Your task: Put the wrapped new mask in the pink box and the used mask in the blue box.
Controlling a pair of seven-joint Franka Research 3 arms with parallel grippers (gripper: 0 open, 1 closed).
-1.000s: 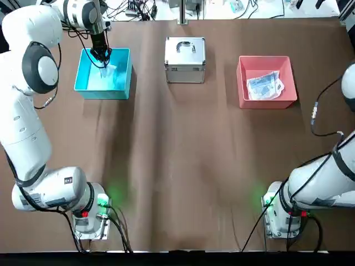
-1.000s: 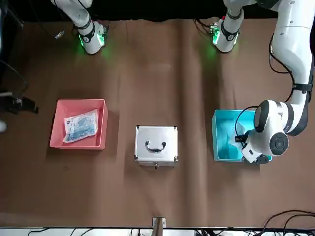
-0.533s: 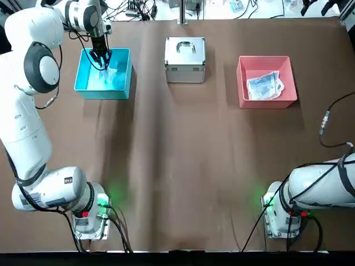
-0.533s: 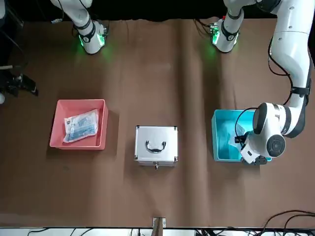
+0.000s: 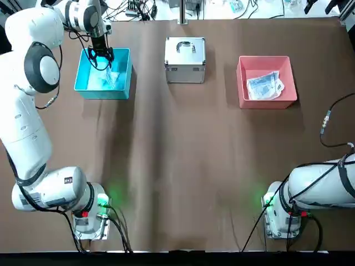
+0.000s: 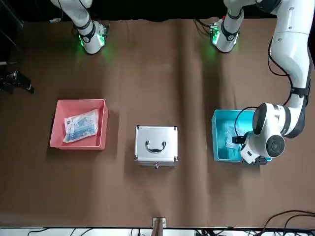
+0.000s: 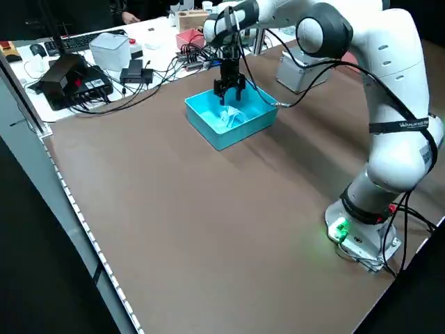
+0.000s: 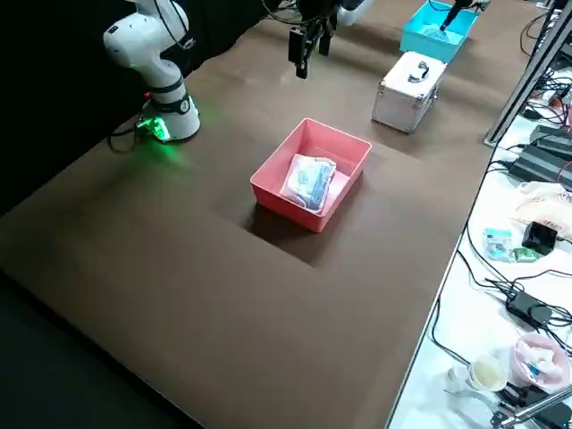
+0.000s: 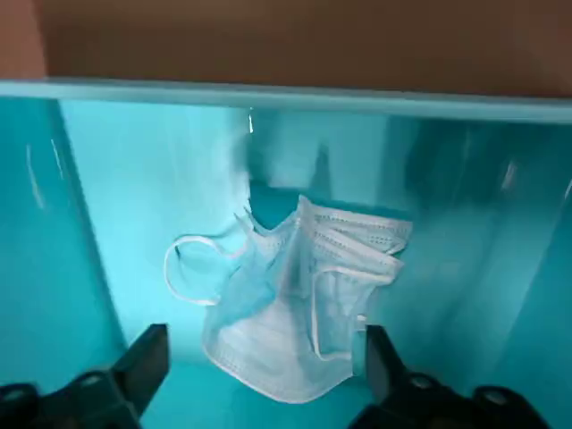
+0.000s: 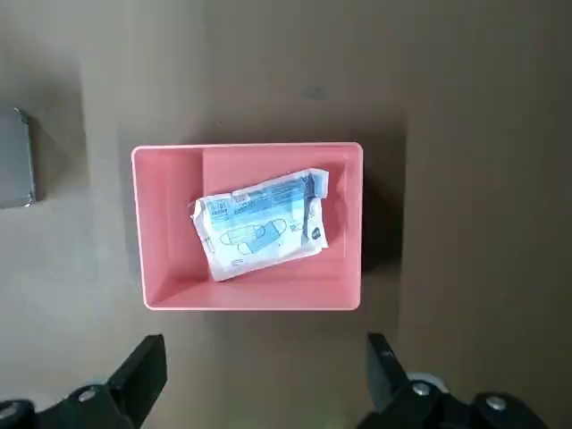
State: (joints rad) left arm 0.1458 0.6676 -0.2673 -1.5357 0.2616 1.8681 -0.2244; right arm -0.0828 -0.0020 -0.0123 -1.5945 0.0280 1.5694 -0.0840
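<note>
Above cyan plastic bin (image 9: 447, 223), with left gripper's (image 9: 268, 371) fingers wide apart; bare light-blue pleated mask (image 9: 295, 295) lying wrinkled inside.
Right gripper (image 10: 268, 366) likewise wide, near pink plastic bin (image 10: 259, 298) holding glossy whitish printed packet (image 10: 264, 223).

White arm casings are banded in dark gray at the joints, trailed by black cables and lit green at the bases beside a red button. Black strapping is wrapped around the left arm (image 7: 393, 139); silver screws are set in the black fingers (image 10: 132, 380) of the right gripper (image 10: 268, 366).
</note>
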